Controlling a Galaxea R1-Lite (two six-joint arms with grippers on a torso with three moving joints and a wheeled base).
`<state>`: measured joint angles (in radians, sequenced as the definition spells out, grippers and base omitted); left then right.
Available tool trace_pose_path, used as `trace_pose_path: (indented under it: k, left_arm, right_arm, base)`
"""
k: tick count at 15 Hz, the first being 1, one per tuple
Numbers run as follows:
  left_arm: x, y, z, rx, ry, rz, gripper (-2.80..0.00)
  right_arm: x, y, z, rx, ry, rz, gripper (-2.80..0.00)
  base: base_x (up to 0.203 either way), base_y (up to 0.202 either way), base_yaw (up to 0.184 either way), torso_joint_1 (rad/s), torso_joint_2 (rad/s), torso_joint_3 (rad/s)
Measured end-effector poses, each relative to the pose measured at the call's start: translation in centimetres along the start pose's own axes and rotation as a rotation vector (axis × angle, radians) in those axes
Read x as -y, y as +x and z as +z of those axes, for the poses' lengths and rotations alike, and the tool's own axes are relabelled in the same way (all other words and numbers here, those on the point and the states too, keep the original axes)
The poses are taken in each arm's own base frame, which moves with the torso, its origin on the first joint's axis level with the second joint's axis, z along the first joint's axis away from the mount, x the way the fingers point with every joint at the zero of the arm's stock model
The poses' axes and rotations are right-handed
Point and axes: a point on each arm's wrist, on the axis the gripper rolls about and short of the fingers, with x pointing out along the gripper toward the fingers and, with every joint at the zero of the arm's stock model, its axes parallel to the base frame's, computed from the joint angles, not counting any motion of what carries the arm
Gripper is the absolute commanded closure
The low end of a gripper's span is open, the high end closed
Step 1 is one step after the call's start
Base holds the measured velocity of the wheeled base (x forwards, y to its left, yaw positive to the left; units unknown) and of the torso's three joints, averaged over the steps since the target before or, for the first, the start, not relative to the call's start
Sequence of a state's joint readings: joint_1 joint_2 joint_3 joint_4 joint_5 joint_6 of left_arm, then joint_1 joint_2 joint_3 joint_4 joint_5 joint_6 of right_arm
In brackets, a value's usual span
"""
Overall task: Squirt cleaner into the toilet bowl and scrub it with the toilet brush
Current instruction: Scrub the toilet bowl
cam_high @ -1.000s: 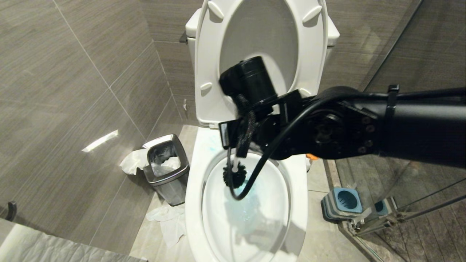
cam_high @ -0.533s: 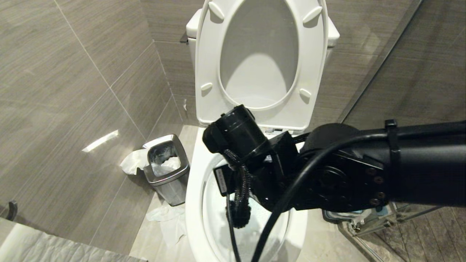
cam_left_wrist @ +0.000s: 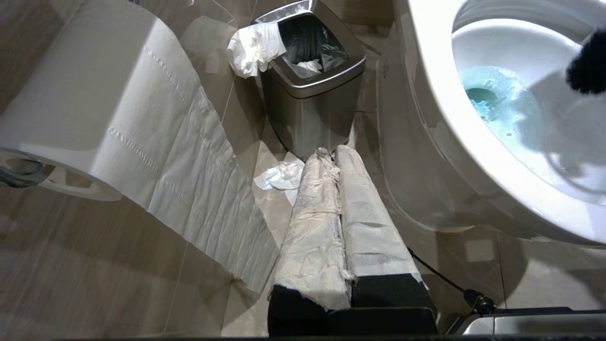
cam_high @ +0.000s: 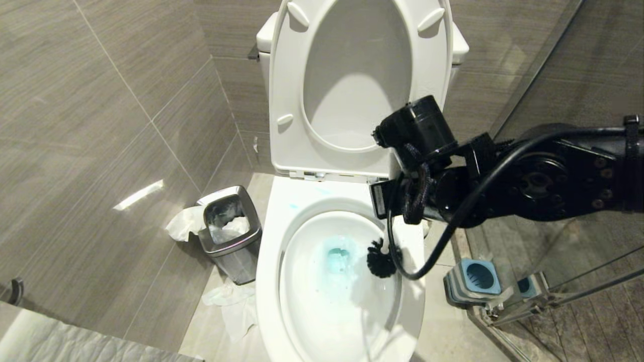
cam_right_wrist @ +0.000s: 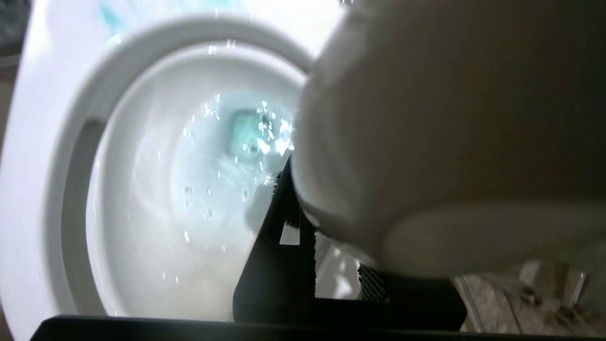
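Wrapped left gripper fingers low beside toilet bowl [cam_left_wrist: 440, 156]; steel bin [cam_left_wrist: 312, 94] beyond; toilet roll [cam_left_wrist: 94, 109] near; black brush head [cam_left_wrist: 589, 66] over blue water.

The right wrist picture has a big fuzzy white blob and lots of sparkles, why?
In the right wrist view the blob sits too near the lens to be sharp; it hides much of the toilet bowl, and light glints off the wet blue water. In the head view the toilet brush shows sharp and throws a soft grey shadow inside the bowl. In the left wrist view the steel bin shines.
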<state>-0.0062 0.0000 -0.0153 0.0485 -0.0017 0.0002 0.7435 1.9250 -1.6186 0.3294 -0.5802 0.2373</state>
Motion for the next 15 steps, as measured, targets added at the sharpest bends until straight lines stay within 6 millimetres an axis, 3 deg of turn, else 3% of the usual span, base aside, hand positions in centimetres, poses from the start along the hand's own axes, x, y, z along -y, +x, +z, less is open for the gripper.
trace_pose_path:
  k: [2,4,7,9,12,15]
  left_arm:
    - [0.0,0.0,0.0,0.000,0.000,0.000,0.00]
    - [0.0,0.0,0.0,0.000,0.000,0.000,0.00]
    - [0.0,0.0,0.0,0.000,0.000,0.000,0.00]
    - [0.0,0.0,0.0,0.000,0.000,0.001,0.00]
    - [0.0,0.0,0.0,0.000,0.000,0.000,0.00]
    - [0.0,0.0,0.0,0.000,0.000,0.001,0.00]
  right_arm:
    - [-0.8,0.7,1.7,0.048,0.004,0.010,0.00]
    - [-3.1,1.3,2.7,0.090,-0.012,0.044,0.00]
    - [-8.3,0.3,1.1,0.088,-0.087,0.141,0.00]
    - [-10.0,-0.3,-1.0,0.049,-0.139,0.168,0.00]
    - [-9.9,-1.4,-2.5,0.010,-0.136,0.177,0.00]
    - [-7.6,-1.4,-3.6,-0.041,-0.129,0.132,0.00]
  base:
    - [0.000,0.000,0.000,0.000,0.00,0.000]
    - [0.000,0.000,0.000,0.000,0.00,0.000]
    - [0.000,0.000,0.000,0.000,0.00,0.000]
    - [0.000,0.000,0.000,0.000,0.00,0.000]
    - [0.000,0.000,0.000,0.000,0.00,0.000]
    - [0.000,0.000,0.000,0.000,0.00,0.000]
